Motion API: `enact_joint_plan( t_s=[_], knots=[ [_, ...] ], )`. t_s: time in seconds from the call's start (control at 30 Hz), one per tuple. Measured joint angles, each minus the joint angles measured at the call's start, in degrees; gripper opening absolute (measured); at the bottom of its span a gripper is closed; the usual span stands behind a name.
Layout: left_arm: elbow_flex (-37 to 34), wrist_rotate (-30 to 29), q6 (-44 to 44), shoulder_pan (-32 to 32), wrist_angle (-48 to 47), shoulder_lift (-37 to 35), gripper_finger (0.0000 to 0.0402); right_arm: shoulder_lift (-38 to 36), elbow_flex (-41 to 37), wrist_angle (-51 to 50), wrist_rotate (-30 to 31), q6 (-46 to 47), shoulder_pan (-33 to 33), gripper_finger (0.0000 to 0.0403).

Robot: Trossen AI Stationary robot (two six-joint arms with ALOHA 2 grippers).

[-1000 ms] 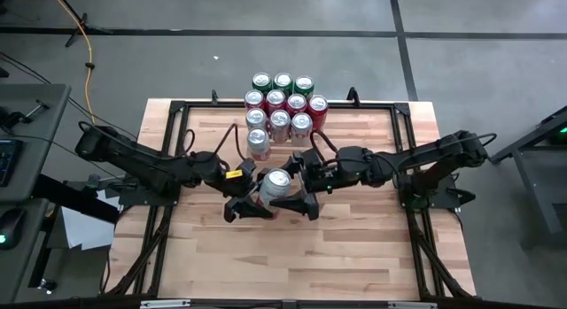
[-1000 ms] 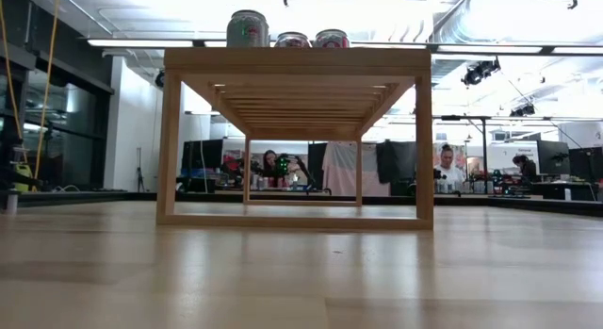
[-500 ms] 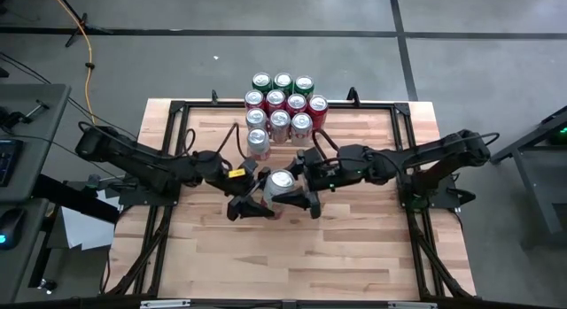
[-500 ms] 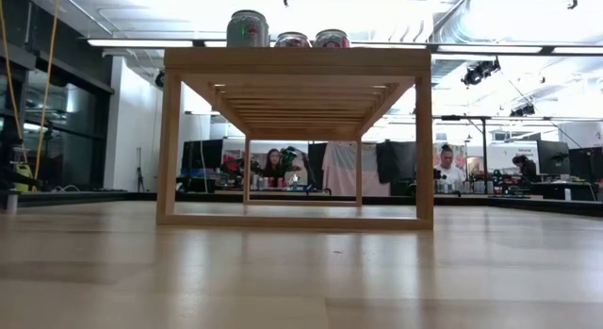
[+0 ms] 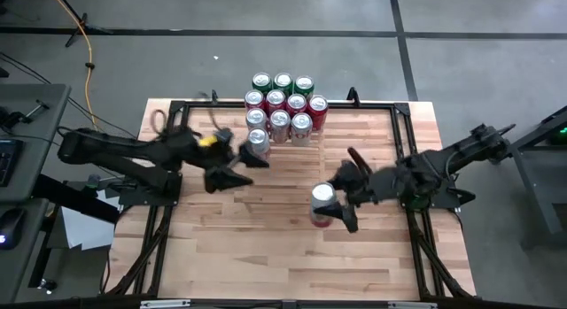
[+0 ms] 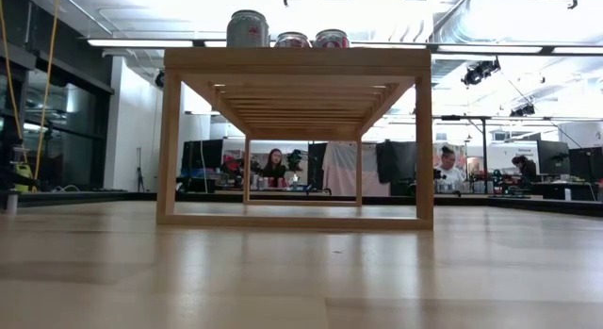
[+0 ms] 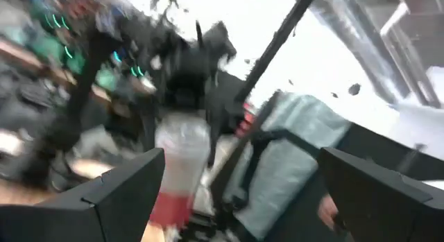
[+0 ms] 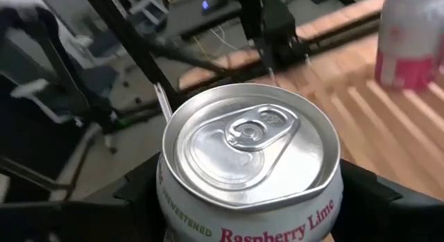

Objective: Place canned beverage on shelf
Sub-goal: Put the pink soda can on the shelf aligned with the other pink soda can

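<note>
Right claw (image 5: 330, 211) out over the right half of the worktop (image 5: 221, 247), pinching a red and white can (image 5: 322, 204) marked Raspberry Lime, silver top and pull tab facing up. Fingers (image 8: 378, 200) pressed to both flanks of the can in the right wrist view, slats of the shelf (image 8: 388, 124) just beyond and another red and white can (image 8: 411, 41) standing on them. Held can well apart from the cluster of cans (image 5: 282, 105) packed together at the far edge of the worktop: green ones (image 5: 283, 81) at the back, red and white ones in front. In the low view, pale wooden shelf standing on its legs, three can tops showing above its deck. Left claw (image 5: 233, 164) over the left half, spread wide and holding nothing, close beside the nearest can (image 5: 258, 142) of the cluster, though touching or not is hard to tell. Left wrist view badly smeared; a pale can with a red base, probably the held one, between the two dark fingers (image 7: 118, 193).
</note>
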Motion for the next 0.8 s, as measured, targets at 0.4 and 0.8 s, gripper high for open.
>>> enact_joint_plan(
  t_s=[0.4, 0.8],
  knots=[
    [17.48, -36.88, 25.41, -15.20, -41.83, -9.23, 0.0369, 9.63, 0.00, 4.52, 15.57, 0.04, 0.05, 0.0278],
    [0.88, -37.82, 19.83, -17.31, -25.20, -10.77, 0.0369, 13.77, 0.00, 16.94, 18.24, -14.19, -14.48, 0.0278]
  ],
)
